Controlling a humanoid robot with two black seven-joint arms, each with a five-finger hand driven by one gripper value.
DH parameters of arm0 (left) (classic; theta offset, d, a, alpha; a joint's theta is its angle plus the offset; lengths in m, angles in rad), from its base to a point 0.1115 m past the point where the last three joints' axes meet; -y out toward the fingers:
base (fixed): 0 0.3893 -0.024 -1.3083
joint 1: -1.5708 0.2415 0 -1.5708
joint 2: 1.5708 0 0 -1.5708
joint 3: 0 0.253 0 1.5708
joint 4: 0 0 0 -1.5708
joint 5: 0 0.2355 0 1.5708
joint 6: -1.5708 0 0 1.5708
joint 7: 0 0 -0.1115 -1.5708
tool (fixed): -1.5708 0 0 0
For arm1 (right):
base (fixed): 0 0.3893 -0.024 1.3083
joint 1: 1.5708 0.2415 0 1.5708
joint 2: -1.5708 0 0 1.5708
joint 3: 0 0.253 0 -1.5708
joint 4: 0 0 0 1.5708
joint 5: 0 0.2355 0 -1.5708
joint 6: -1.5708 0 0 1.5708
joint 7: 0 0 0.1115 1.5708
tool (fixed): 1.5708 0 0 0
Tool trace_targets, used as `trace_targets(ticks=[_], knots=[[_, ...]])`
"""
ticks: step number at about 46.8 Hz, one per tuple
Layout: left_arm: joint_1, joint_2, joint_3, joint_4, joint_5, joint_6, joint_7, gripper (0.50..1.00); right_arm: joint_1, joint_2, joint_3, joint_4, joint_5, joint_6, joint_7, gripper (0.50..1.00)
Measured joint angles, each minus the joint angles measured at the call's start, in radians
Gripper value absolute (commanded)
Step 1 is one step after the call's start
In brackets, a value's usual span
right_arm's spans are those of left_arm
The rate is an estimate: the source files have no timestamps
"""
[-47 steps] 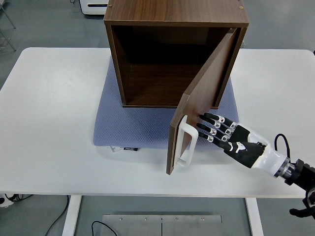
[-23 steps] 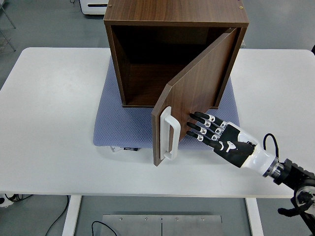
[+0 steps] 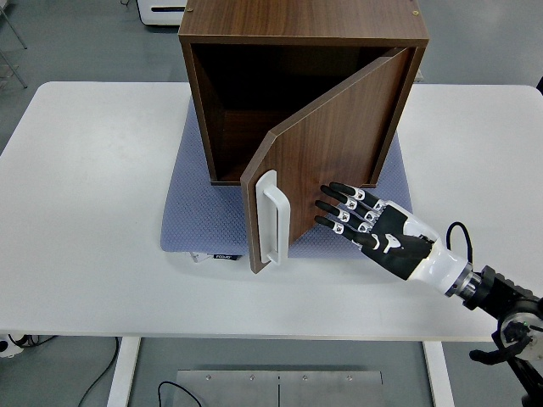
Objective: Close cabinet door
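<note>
The right black-and-white hand (image 3: 373,227), fingers spread flat, presses the half-open brown wooden cabinet door (image 3: 331,153) beside its white handle (image 3: 267,216).

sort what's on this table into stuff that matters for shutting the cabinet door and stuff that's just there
Part of the job:
cabinet, open at the front
cabinet door, partly swung in
white handle on the door
right hand, fingers spread against the door's outer face

Just there:
blue-grey mat under the cabinet
white table
white appliance on the floor beyond
</note>
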Motion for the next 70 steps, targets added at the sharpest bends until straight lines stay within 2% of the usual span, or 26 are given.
trace_targets(ticks=[70], knots=[[0.0,0.0,0.0,0.0,0.0,0.0,0.0,1.0,0.104,0.116,0.0,-0.089,0.0,0.0,0.035,1.0]])
